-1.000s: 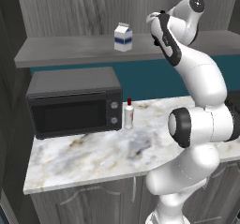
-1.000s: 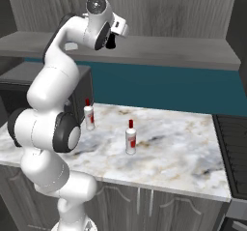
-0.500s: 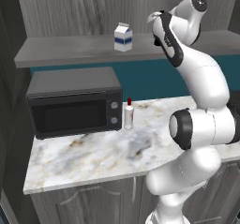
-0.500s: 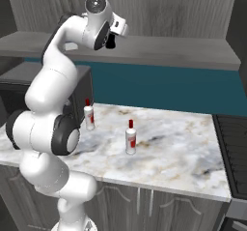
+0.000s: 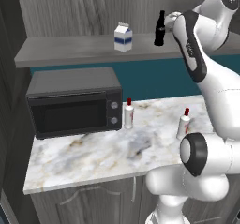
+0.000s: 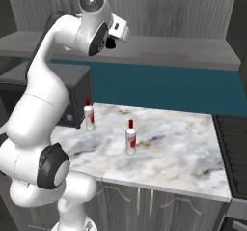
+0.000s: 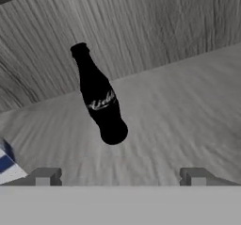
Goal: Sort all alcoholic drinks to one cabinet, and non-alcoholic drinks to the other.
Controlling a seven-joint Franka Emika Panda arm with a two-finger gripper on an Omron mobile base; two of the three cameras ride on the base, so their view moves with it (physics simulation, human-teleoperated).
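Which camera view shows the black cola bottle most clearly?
The hand view: the cola bottle stands whole on the grey shelf, its white label readable. In the left base view it is small, right of the milk carton, the gripper just to its right.

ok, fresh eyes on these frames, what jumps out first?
The white arm reaching up to the grey shelf, its open gripper facing the black cola bottle that stands near the milk carton. Below, two red-capped bottles stand on the marble counter: one by the microwave, the other further out.
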